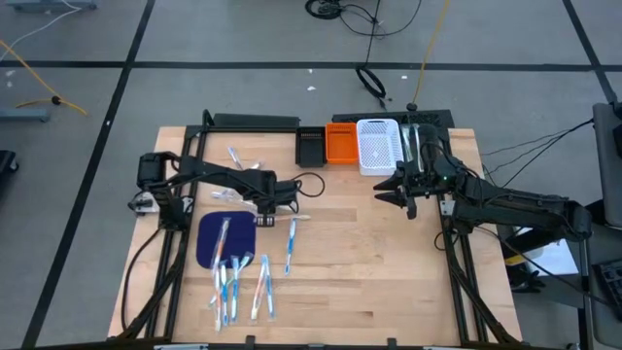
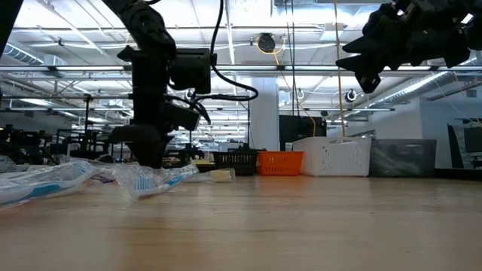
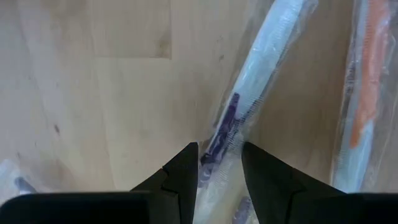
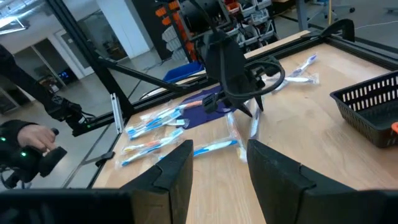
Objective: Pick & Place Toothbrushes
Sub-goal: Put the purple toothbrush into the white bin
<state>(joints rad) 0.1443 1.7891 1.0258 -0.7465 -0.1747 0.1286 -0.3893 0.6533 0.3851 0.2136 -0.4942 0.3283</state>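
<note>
One toothbrush [image 3: 249, 93] lies between left pincer [image 3: 219, 163] fingers.

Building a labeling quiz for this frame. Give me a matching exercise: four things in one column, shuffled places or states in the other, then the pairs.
Things:
1. left gripper
2. right gripper
3. dark blue oval mat
4. orange plastic bin

Places or states:
A. between the black bin and the white bin
B. down at the wooden table, fingers astride a wrapped toothbrush
C. raised, open, empty
D. flat, with toothbrushes lying across it

Pairs: 1-B, 2-C, 3-D, 4-A
</note>
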